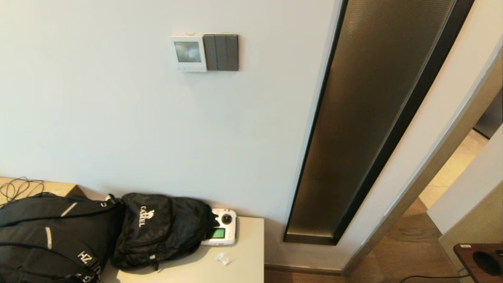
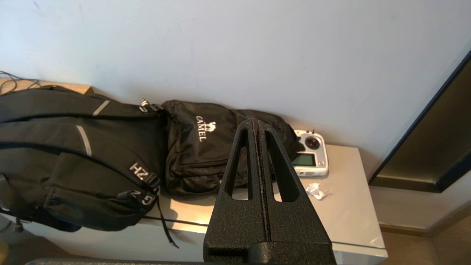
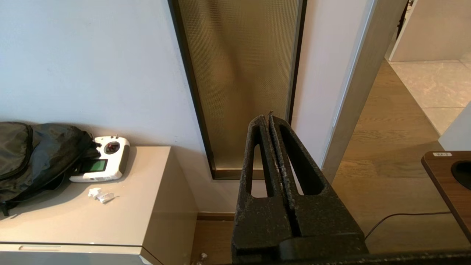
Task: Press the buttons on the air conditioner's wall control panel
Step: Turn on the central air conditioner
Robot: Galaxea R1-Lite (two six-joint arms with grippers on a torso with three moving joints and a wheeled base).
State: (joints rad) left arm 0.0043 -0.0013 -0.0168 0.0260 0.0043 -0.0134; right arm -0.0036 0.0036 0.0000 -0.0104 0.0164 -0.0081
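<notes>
The air conditioner's wall control panel point(image 1: 188, 53) is a small white square with a grey screen, high on the wall in the head view. Its row of pale buttons point(image 1: 189, 68) runs along the bottom strip. Neither arm shows in the head view. My left gripper point(image 2: 256, 123) is shut and empty, held low in front of the cabinet with the bags. My right gripper point(image 3: 268, 117) is shut and empty, held low in front of the glass strip. Both are far below the panel.
A dark grey three-rocker switch plate point(image 1: 221, 52) adjoins the panel's right side. Below, a cabinet point(image 1: 243, 259) bears two black backpacks point(image 1: 157, 230), a white handheld controller point(image 1: 221, 232) and a paper scrap point(image 1: 223, 258). A tall glass strip point(image 1: 373, 118) and a doorway lie to the right.
</notes>
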